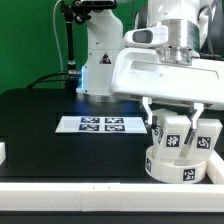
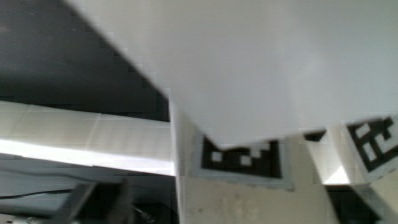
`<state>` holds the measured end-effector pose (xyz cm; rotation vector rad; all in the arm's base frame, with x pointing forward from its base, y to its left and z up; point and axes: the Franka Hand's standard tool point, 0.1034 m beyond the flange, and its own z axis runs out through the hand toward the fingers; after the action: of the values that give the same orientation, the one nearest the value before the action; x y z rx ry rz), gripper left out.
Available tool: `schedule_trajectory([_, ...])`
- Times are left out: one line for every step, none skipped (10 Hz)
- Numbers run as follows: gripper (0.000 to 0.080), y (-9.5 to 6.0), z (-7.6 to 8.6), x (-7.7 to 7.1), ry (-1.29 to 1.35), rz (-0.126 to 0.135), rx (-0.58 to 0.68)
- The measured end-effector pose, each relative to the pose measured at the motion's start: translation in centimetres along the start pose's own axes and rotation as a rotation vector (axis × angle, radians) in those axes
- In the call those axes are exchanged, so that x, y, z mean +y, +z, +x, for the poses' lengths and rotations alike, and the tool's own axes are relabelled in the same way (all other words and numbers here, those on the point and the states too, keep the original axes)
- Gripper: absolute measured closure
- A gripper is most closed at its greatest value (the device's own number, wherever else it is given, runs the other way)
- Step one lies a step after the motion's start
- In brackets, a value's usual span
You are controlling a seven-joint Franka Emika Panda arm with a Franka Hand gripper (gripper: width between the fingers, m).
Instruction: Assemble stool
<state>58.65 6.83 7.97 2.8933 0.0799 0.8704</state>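
Note:
The round white stool seat (image 1: 180, 168) stands on the black table at the exterior view's right, near the front rail. Tagged white block legs stand upright in it: one in the middle (image 1: 172, 135) and one to its right (image 1: 207, 138). My gripper (image 1: 172, 116) hangs straight over the seat, its dark fingers (image 1: 149, 112) flanking the top of the middle leg. The hand's white body is above the leg. In the wrist view a tagged leg (image 2: 240, 160) fills the lower centre, a second tagged leg (image 2: 370, 140) is beside it, and a blurred white surface (image 2: 267, 60) covers the upper part.
The marker board (image 1: 100, 124) lies flat on the table at the exterior view's centre. A long white border rail (image 1: 70, 192) runs along the front edge. A white block (image 1: 2, 152) sits at the far left edge. A camera stand (image 1: 95, 55) is behind.

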Motion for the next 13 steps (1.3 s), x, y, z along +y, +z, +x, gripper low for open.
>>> schedule_trajectory([0.0191, -0.4, 0.4, 0.2, 0.011, 0.006, -0.013])
schedule_trajectory([0.0162, -1.0, 1.0, 0.1, 0.020, 0.016, -0.016])
schedule_trajectory([0.0162, -1.6, 1.5, -0.1, 0.026, 0.026, -0.021])
schedule_trajectory([0.0152, -2.0, 1.9, 0.0, 0.026, 0.033, -0.031])
schedule_trajectory([0.0152, -2.4, 2.3, 0.1, 0.027, 0.041, -0.047])
schedule_trajectory([0.0151, -2.9, 3.1, 0.4, 0.033, 0.049, -0.061])
schedule_trajectory([0.0151, -3.0, 3.6, 0.5, 0.039, 0.053, -0.073])
schedule_trajectory([0.0151, -2.7, 4.0, 0.6, 0.042, 0.054, -0.083])
schedule_trajectory([0.0151, -2.7, 4.0, 0.6, 0.042, 0.053, -0.079])
schedule_trajectory([0.0151, -2.7, 3.9, 0.6, 0.042, 0.055, -0.088])
schedule_trajectory([0.0151, -2.6, 3.7, 0.4, 0.043, 0.061, -0.114])
schedule_trajectory([0.0151, -2.5, 3.6, 0.7, 0.037, 0.059, -0.116])
schedule_trajectory([0.0151, -2.3, 3.2, 0.9, 0.028, 0.067, -0.162])
